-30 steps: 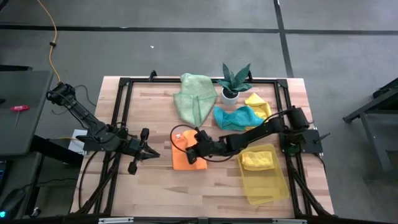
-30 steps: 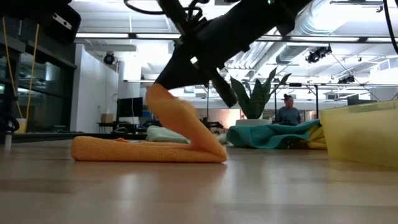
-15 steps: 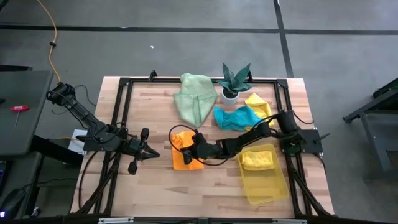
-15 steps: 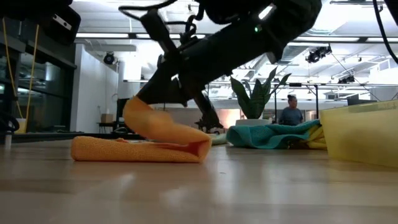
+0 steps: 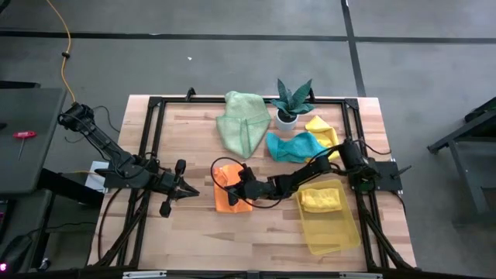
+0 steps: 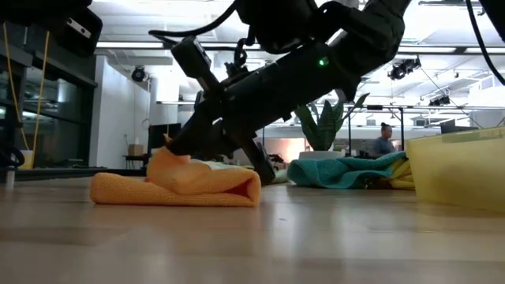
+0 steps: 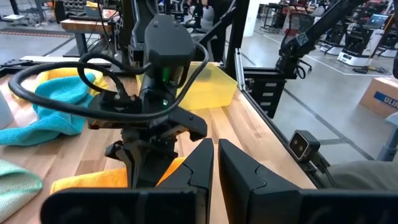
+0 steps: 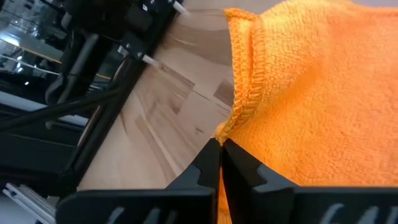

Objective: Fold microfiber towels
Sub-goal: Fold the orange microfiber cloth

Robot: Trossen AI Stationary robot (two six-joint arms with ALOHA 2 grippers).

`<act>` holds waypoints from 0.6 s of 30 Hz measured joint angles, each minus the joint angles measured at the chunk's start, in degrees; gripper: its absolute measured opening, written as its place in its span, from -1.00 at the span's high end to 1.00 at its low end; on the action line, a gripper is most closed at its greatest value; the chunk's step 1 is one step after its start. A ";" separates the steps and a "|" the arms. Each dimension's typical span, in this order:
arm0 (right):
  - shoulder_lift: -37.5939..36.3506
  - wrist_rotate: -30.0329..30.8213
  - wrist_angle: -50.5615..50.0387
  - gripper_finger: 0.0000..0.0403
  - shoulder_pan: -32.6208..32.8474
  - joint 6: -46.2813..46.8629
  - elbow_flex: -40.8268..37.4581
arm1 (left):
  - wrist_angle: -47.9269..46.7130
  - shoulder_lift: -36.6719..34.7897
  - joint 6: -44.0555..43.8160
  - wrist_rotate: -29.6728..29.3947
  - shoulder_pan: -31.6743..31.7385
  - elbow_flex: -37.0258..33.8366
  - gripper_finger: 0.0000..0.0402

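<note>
An orange towel (image 5: 225, 198) lies on the table's middle, doubled over on itself, and it also shows in the low view (image 6: 158, 189). My right gripper (image 5: 239, 184) reaches across from the table's right and is shut on the towel's upper layer. My left gripper (image 5: 184, 191) waits shut and empty just left of the towel, its fingers (image 7: 205, 163) pointing toward it. A pale green towel (image 5: 242, 124), a teal towel (image 5: 294, 146) and a yellow towel (image 5: 322, 128) lie crumpled at the back. My right gripper pinches the orange towel's hemmed edge (image 8: 235, 122) near a corner, between its two fingertips. The fingers slant down from the table's right. The held edge (image 6: 167, 158) sits low over the lower layer. The rest lies on the table, with a rounded fold (image 6: 254, 188) on the right.
A translucent yellow tray (image 5: 335, 229) at the front right holds a folded yellow towel (image 5: 322, 199). A small spiky plant (image 5: 293, 99) in a white pot stands at the back. A black frame (image 5: 155, 105) runs along the table's edges. A person (image 6: 384, 140) shows far behind.
My right gripper has gone toward the table's left edge and down, staying shut on the orange towel's edge. The upper layer, held high a second ago, has folded over onto the lower one. The fold on the right has flattened; the lower layer has stayed in place.
</note>
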 joint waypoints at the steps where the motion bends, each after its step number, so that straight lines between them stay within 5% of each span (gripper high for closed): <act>1: 0.01 -0.01 -0.01 1.00 0.00 -0.06 0.00 | 0.02 0.00 0.00 0.00 0.00 0.00 0.93; 11: 0.01 -2.27 0.99 0.95 0.00 -1.80 0.00 | 0.02 0.00 0.00 0.00 0.00 0.00 0.93; 18: 0.01 -3.85 5.25 0.55 -0.01 -4.56 0.00 | 0.02 0.00 0.00 0.00 0.00 -0.02 0.93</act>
